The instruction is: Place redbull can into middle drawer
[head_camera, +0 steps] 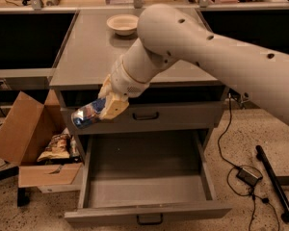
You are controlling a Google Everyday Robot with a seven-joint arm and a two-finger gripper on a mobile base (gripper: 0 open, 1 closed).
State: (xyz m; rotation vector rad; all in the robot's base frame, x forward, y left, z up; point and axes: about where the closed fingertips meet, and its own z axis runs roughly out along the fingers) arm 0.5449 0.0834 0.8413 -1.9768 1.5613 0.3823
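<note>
- Camera view: gripper clamped on the redbull can, which is held tilted in the air at the cabinet's left front corner (above the drawer's left wall).
- Middle drawer stands pulled open.
- Bowl rests on the cabinet top.

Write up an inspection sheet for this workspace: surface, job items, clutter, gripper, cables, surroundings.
Surface: grey cabinet top, with a beige bowl near its back edge.
Job's things: can held tilted, off the cabinet's front left, above the left edge of the drawer; the drawer is pulled out, below the shut upper drawer.
Clutter: open cardboard box on the floor at left, packets in it.
Gripper: gripper shut on the can, in front of the upper drawer's left end.
Cables: black cable running to a power brick on the floor at right.
Surroundings: speckled floor; black bar lying at right.
</note>
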